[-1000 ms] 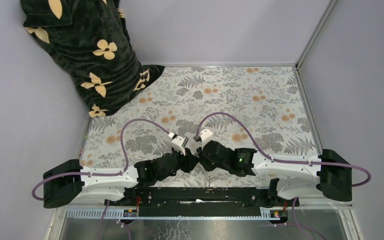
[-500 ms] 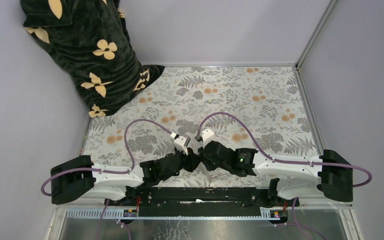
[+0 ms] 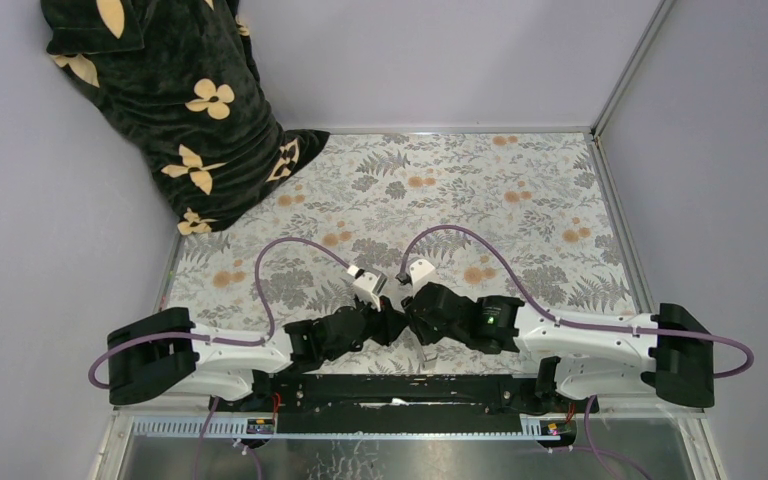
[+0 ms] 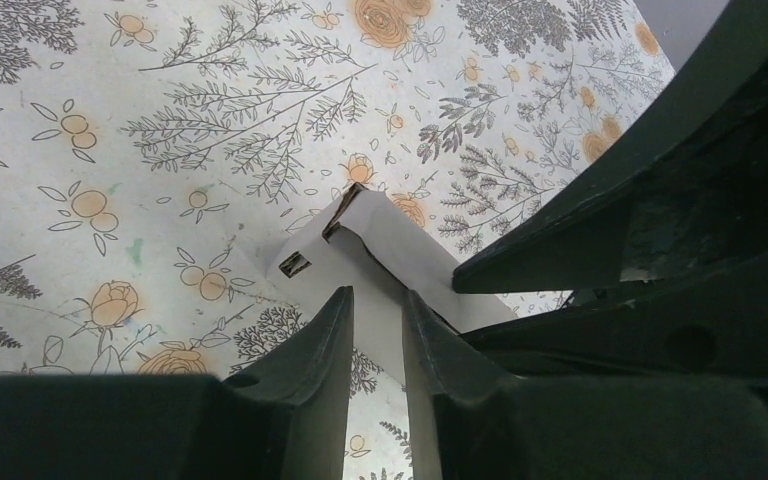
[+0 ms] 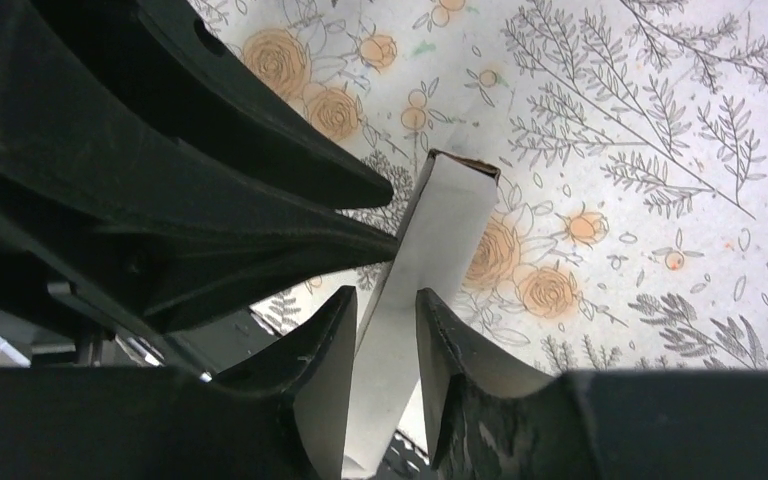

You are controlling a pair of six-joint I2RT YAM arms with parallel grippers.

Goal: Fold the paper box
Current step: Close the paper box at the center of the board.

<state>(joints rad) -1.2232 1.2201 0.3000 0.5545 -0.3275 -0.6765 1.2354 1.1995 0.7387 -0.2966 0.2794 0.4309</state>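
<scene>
Starting nearest the lens, L wrist view: the left gripper (image 4: 378,300) sits bottom centre. Its two dark fingers are nearly closed in front of the paper box (image 4: 380,235), not holding it, w/ white card and tablecloth showing in the gap btwn them. The box runs up from the fingers toward mid-frame as a flattened white sleeve. Its far end is open, showing a brown inner edge, and there's a small slot on the left face. The other arm's black fingers reach in from the right of the frame and meet the box's right side.

R wrist view: the right gripper (image 5: 386,295) is also bottom centre, fingers either side of the same box seen edge-on. Both pads sit part open around the card w/ a gap showing at the right one, so it's not gripping it. The box tip ends just above mid-frame. The left arm's fingers come in from the left and touch the box's left edge.

Behind the box in both views is the floral tablecloth (image 3: 480,190). The box looks lifted off it, but can't tell for sure.

Overhead: arm bases at the bottom, and both arms bend inward so the grippers meet nose to nose at lower centre. The box is almost fully hidden under them. Purple cables (image 3: 290,245) arch over each wrist. Far upper left, a dark blanket (image 3: 180,110) w/ yellow flowers is heaped in the corner.
</scene>
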